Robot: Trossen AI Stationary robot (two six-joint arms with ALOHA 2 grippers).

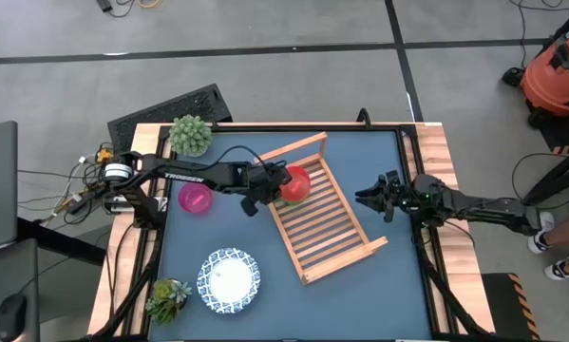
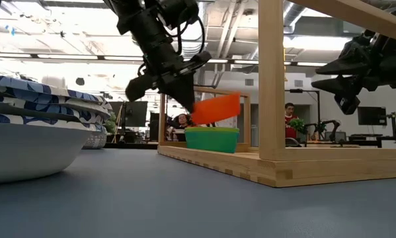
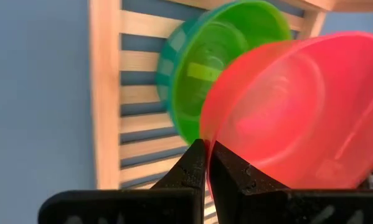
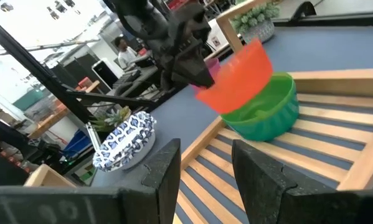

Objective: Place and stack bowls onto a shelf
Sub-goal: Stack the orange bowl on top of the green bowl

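My left gripper [image 1: 265,186] is over the wooden shelf's [image 1: 330,231] far left part, shut on a red bowl [image 1: 295,183]. The red bowl [image 2: 217,108] hangs tilted just above a green bowl [image 2: 212,139], which sits nested in a blue-teal bowl on the shelf's slats. The bluish outer wall is the separate blue-teal bowl's, not the green bowl's. A pink bowl [image 1: 196,199] stands on the table left of the shelf. The white dishes with blue pattern [image 1: 230,280] are stacked near the front left. My right gripper [image 1: 374,198] is open and empty, right of the shelf. My left gripper pinches the red bowl's rim [image 3: 205,138] on its left side, one finger inside the wall and one outside. The fingers [image 2: 174,82] slant down from the table's left. The bowl is tilted, its opening facing up and left, with its low edge [image 2: 196,122] close over the green bowl.
One potted plant [image 1: 190,135] stands at the far left corner, another [image 1: 167,297] at the near left corner. The shelf lies askew on the table, with raised end rails [image 1: 293,150]. Bare blue table shows right of the dishes [image 1: 284,304].
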